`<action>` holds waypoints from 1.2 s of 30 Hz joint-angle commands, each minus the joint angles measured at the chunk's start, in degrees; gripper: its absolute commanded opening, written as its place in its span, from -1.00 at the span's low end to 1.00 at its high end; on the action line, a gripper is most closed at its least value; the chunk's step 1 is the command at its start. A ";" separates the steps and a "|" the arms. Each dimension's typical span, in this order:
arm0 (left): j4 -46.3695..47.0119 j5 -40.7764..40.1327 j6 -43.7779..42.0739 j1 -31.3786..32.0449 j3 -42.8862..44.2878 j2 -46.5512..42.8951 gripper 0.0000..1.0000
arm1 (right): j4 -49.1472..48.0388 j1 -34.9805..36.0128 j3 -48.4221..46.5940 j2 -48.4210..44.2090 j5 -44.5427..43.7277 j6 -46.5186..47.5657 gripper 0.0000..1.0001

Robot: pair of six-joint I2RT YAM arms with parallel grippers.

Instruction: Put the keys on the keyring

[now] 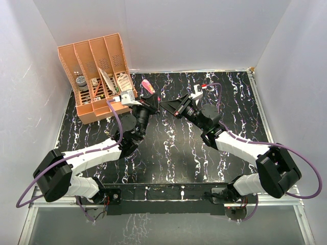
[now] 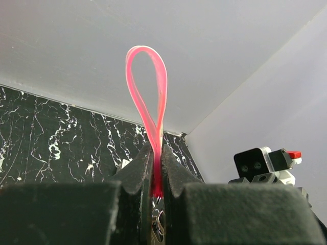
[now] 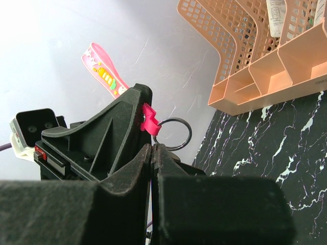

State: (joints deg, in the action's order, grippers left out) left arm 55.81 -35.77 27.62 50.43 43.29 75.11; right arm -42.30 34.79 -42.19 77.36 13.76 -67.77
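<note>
My left gripper (image 1: 149,97) is shut on the keyring (image 1: 147,85), a magenta-pink strap. In the left wrist view its loop (image 2: 148,87) stands up from the closed jaws (image 2: 156,153). A bit of the metal ring (image 2: 159,224) shows below the jaws. My right gripper (image 1: 163,105) meets the left one tip to tip above the mat. In the right wrist view the right gripper's tips (image 3: 153,147) are shut just under the round ring (image 3: 174,133), which hangs from the strap's pink end (image 3: 149,119). A thin flat piece sits edge-on between them; it looks like the key, mostly hidden.
An orange divided organizer (image 1: 97,76) with small items stands at the back left, also in the right wrist view (image 3: 255,76). The table top is black marble-patterned (image 1: 173,153), with white walls around it. Both arms reach in over the middle.
</note>
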 commanded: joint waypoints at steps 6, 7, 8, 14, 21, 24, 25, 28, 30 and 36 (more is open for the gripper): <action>3.84 0.36 -0.46 0.23 -0.53 -2.51 -1.00 | -2.95 0.19 -0.16 0.17 -0.66 -0.67 -1.00; 4.05 0.50 -0.46 0.22 -0.60 -2.47 -1.00 | -2.92 0.19 -0.17 0.11 -0.69 -0.72 -1.00; 4.11 0.60 -0.53 0.30 -0.58 -2.48 -1.00 | -2.94 0.16 -0.22 0.17 -0.67 -0.76 -1.00; 4.31 1.13 -0.55 0.29 -0.57 -2.34 -1.00 | -2.84 0.19 -0.24 0.25 -0.67 -0.83 -1.00; 4.63 1.58 -0.55 0.29 -0.53 -2.16 -1.00 | -2.62 0.18 -0.26 0.24 -0.66 -0.94 -1.00; 5.01 1.74 -0.55 0.22 -0.70 -2.20 -1.00 | -2.47 0.19 -0.26 0.17 -0.71 -0.96 -1.00; 5.23 1.83 -0.55 0.23 -0.75 -2.20 -1.00 | -2.45 0.17 -0.26 0.16 -0.75 -1.03 -1.00; 5.50 1.99 -0.61 0.34 -0.93 -2.40 -1.00 | -2.38 0.20 -0.28 0.24 -0.75 -1.13 -1.00; 5.77 2.02 -0.64 0.32 -1.02 -2.42 -1.00 | -2.35 0.15 -0.26 0.24 -0.75 -1.29 -1.00; 6.05 2.11 -0.73 0.29 -1.21 -2.60 -1.00 | -2.27 0.20 -0.17 0.25 -0.75 -1.49 -1.00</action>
State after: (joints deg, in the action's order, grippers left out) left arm 58.72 -34.09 27.46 50.43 42.68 75.09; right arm -42.22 34.79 -42.19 77.36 13.61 -68.97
